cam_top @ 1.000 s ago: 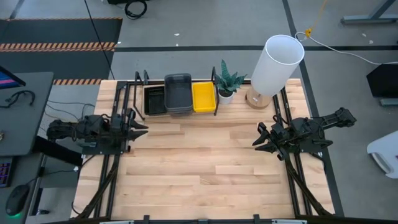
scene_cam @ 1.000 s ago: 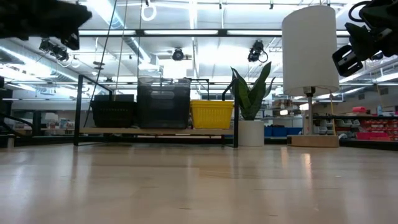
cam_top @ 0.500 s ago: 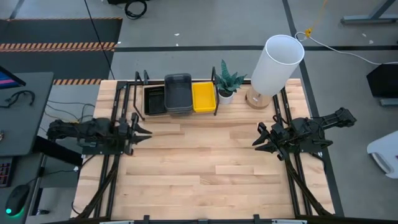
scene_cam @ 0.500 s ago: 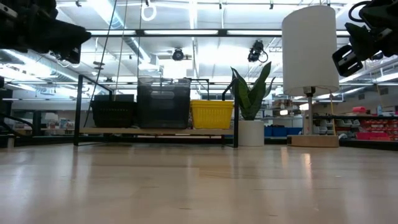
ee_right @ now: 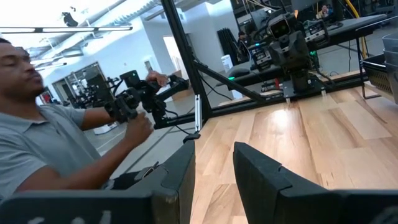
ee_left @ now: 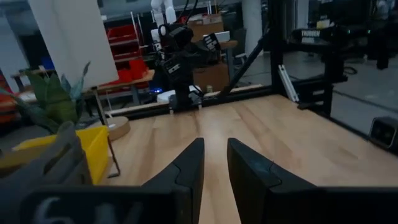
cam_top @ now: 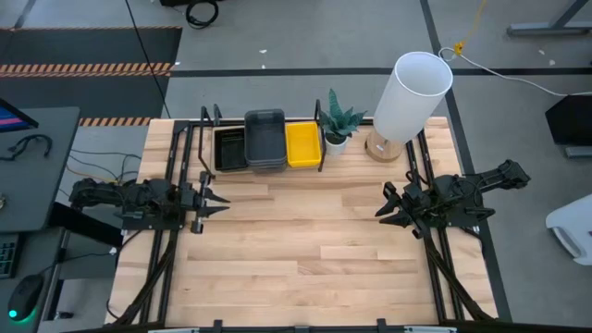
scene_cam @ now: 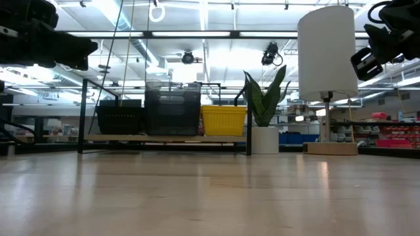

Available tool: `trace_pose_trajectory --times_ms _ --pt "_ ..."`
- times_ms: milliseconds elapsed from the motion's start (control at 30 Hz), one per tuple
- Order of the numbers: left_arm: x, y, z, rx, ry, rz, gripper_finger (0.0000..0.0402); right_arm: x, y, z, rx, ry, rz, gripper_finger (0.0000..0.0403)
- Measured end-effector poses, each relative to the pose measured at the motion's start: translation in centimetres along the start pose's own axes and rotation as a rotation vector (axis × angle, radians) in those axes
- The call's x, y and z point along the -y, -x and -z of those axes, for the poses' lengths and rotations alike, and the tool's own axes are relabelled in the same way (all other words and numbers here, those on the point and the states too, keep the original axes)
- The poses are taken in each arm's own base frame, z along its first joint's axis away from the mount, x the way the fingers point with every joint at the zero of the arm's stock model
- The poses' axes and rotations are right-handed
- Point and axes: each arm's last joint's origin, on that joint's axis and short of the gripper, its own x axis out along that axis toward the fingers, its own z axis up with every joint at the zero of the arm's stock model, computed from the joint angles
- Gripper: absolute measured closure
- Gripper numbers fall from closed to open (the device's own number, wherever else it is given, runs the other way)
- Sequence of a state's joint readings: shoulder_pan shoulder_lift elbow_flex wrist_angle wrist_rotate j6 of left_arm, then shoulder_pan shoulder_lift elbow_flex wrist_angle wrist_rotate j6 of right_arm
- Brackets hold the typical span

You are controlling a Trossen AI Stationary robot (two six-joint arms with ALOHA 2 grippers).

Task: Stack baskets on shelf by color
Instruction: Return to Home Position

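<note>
On the shelf [cam_top: 322, 139] at the table's far edge the baskets stand in a row: a black one [cam_top: 229, 148], a dark grey stack [cam_top: 265, 139] and a yellow one [cam_top: 303, 144]. Their bottoms rest on the shelf board [scene_cam: 164, 138]. My left gripper [cam_top: 218, 197] hovers level over the table's left side, open and holding nothing, pointing toward the right edge. My right gripper [cam_top: 385, 207] hovers over the right side, also open and holding nothing, pointing toward the left edge. Both are well clear of the baskets.
A white plant pot [cam_top: 336, 141] with a green plant stands right of the shelf. Beside it is a lamp with a tall white shade [cam_top: 412, 92] on a wooden base. The wooden tabletop [cam_top: 305, 240] lies bare between the arms. A person [ee_right: 56, 143] shows beyond the table.
My left gripper has gone down toward the tabletop, staying level and over the table's left side. The baskets have kept still.
</note>
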State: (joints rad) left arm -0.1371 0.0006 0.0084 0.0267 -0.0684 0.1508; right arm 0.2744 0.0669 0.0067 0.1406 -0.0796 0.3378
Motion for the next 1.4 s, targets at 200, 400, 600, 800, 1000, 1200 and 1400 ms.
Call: trace_pose_trajectory --times_ms 200,400,600,800,1000,1200,1400 --pt "-0.07 -0.04 -0.1 0.011 -0.014 -0.009 0.0316 0.01 0.0 0.01 -0.001 0.0 0.001 0.0288" --pt "-0.07 -0.04 -0.12 0.012 -0.017 -0.009 0.0319 0.0 0.0 0.0 0.0 0.0 0.0 0.0288" --pt "-0.07 -0.04 -0.1 0.012 -0.017 -0.009 0.0326 0.0 0.0 0.0 0.0 0.0 0.0 0.0288" --pt "-0.07 -0.04 -0.11 0.013 -0.017 -0.009 0.0319 0.0 0.0 0.0 0.0 0.0 0.0 0.0288" --pt "-0.07 -0.04 -0.11 0.014 -0.016 -0.009 0.0316 0.0 0.0 0.0 0.0 0.0 0.0 0.0288" --pt "-0.07 -0.04 -0.12 0.014 -0.016 -0.009 0.0323 0.02 0.0 -0.01 0.002 0.072 0.006 0.0288" --pt "-0.07 -0.04 -0.12 0.014 -0.016 -0.009 0.0317 0.12 0.0 -0.06 0.01 0.324 0.044 0.0288"
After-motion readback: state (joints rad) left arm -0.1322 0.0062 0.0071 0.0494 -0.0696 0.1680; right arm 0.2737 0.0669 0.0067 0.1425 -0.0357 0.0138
